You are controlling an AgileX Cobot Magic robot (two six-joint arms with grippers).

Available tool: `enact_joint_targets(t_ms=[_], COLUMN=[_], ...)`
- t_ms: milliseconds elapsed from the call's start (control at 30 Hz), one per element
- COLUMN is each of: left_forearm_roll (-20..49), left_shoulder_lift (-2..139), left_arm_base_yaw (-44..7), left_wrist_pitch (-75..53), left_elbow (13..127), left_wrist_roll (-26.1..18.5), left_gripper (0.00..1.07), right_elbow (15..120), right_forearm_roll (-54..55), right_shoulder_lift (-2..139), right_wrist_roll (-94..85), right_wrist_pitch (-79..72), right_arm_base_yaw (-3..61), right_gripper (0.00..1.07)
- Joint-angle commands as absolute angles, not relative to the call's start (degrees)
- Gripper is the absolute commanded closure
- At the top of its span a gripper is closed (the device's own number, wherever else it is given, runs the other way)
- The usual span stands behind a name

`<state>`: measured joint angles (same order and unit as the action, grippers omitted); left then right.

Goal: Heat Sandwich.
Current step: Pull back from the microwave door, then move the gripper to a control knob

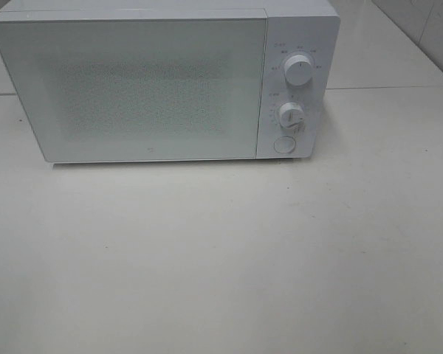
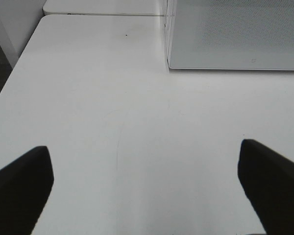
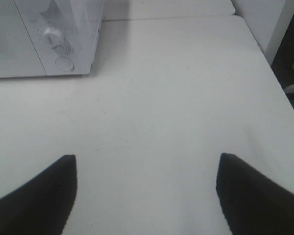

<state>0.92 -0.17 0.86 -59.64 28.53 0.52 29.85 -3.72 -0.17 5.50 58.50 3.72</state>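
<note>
1. Looking over the boxy white microwave oven (image 1: 155,88), I find its pale speckled door (image 1: 129,88) shut flush. The sandwich shows in no view, neither in front of the microwave nor beside it. The door's mesh hides the inside, so I cannot tell where it is.
2. Both arms hang low over the flat white tabletop (image 1: 221,258) in front of the microwave. I judge they are set back to leave the door room to swing and keep the two round white knobs (image 1: 299,71) and round push button (image 1: 284,144) reachable.
3. The left gripper (image 2: 144,161) has its black fingers wide apart, holding nothing, and faces the microwave's front left corner.
4. The right gripper (image 3: 147,164) is likewise spread and empty, aimed toward the microwave's knob side, well short of it.
5. Neither arm reaches into the high view.
</note>
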Motion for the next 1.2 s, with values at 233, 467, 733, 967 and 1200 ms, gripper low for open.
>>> enact_joint_targets(t_ms=[233,467,733,967,1200], left_forearm_roll=[0.97,0.92,0.92,0.92,0.92], left_shoulder_lift=[-1.72,-1.72,-1.72,-1.72,-1.72], left_arm_base_yaw=[0.69,0.69,0.69,0.69,0.69], left_wrist_pitch=[-59.36,-59.36,-59.36,-59.36,-59.36], left_elbow=[28.36,28.36,28.36,28.36,28.36], left_wrist_roll=[0.80,0.80,0.80,0.80,0.80], left_gripper=[0.10,0.10,0.10,0.10,0.10], right_elbow=[30.60,28.82,26.01,25.27,25.27], right_forearm_roll=[-3.84,-3.72,-3.61,-3.61,-3.61], right_shoulder_lift=[1.89,9.45,20.05,27.10,36.67], right_wrist_roll=[5.79,5.84,5.84,5.84,5.84], right_wrist_pitch=[50.53,44.40,33.75,26.76,16.73], right_arm_base_yaw=[3.32,3.32,3.32,3.32,3.32], right_gripper=[0.32,0.32,0.32,0.32,0.32])
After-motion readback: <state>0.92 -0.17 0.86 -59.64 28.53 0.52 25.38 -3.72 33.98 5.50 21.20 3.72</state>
